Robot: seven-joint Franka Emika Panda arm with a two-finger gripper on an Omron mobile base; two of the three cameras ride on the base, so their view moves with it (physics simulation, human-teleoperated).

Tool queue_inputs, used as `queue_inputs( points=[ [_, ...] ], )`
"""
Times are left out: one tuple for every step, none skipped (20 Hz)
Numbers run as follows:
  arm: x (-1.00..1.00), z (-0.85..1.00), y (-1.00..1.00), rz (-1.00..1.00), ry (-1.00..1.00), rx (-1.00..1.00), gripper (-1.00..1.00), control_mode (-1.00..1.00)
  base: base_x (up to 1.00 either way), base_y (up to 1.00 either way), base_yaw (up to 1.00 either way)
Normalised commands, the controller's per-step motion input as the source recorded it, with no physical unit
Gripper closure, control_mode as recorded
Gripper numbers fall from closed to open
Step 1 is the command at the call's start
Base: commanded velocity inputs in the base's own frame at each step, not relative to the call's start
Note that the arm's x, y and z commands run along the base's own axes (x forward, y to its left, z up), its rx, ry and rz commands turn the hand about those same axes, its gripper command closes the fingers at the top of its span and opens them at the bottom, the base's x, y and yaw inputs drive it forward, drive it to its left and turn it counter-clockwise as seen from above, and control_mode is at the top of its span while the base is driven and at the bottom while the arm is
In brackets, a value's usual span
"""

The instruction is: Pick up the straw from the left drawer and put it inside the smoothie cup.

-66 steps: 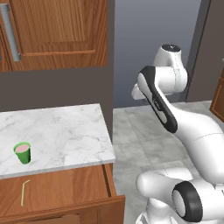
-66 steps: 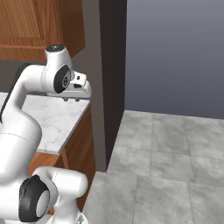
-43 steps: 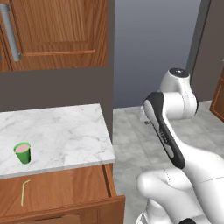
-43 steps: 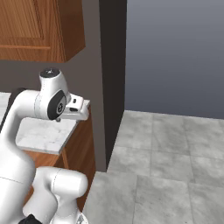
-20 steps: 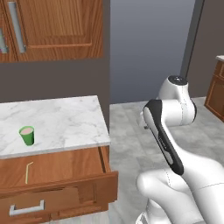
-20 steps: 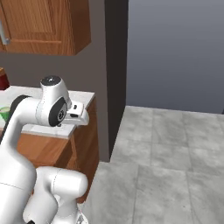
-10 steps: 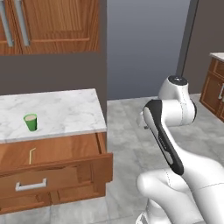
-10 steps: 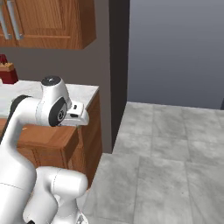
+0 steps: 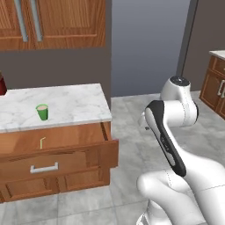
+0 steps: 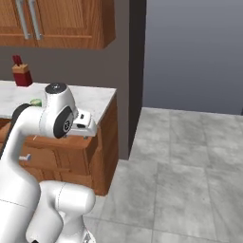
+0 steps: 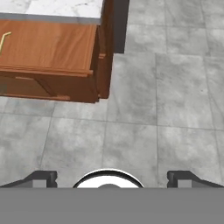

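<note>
Grey floor tiles and brown wooden cabinets frame a simulated kitchen where the white-and-grey marble tabletop [image 9: 66,103] carries the small green tapered smoothie cup [image 9: 42,112] with its pinkish contents, standing upright toward the left. Just below the tabletop's front edge, the wide shallow brown wooden left drawer [image 9: 70,136] with the silver bar handle [image 9: 44,168] stands pulled out, and the thin pale yellow-green straw [image 9: 41,142] lies flat on its wood bottom, near the middle of its width and in front of the cup. The white arm's two-finger gripper [image 11: 109,177] hangs well apart from both, out over bare floor to the right of the drawer, its jaws spread wide and holding nothing. Judged from here, the reach is the risk: the arm must cross the projecting drawer corner, and a low sweep could clip the drawer's side wall or front. A thin stick lying flush on flat wood may also slip out from between closing fingers or be pushed along the bottom. Carried at an angle, it could then knock the light cup over. In the hand view the straw is cut off at the left edge. In the right base view the arm's own body covers most of the drawer and the cup.
</note>
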Motion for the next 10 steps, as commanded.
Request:
queue_inputs(
  points=[
    [0.0, 0.0, 0.0, 0.0, 0.0, 0.0, -1.0, 1.0, -0.11, 0.74, 0.0],
    [0.0, 0.0, 0.0, 0.0, 0.0, 0.0, -1.0, 1.0, -0.06, 0.78, 0.0],
    [0.0, 0.0, 0.0, 0.0, 0.0, 0.0, -1.0, 1.0, 0.0, 0.84, 0.0],
    [0.0, 0.0, 0.0, 0.0, 0.0, 0.0, -1.0, 1.0, 0.0, 0.89, 0.0],
    [0.0, 0.0, 0.0, 0.0, 0.0, 0.0, -1.0, 1.0, 0.0, 0.92, 0.0],
    [0.0, 0.0, 0.0, 0.0, 0.0, 0.0, -1.0, 1.0, 0.0, 0.92, 0.0],
    [0.0, 0.0, 0.0, 0.0, 0.0, 0.0, -1.0, 1.0, 0.0, 0.91, 0.0],
    [0.0, 0.0, 0.0, 0.0, 0.0, 0.0, -1.0, 1.0, 0.0, 0.9, 0.0],
    [0.0, 0.0, 0.0, 0.0, 0.0, 0.0, -1.0, 1.0, 0.0, 0.88, 0.0],
    [0.0, 0.0, 0.0, 0.0, 0.0, 0.0, -1.0, 1.0, 0.0, 0.87, 0.0]
  ],
)
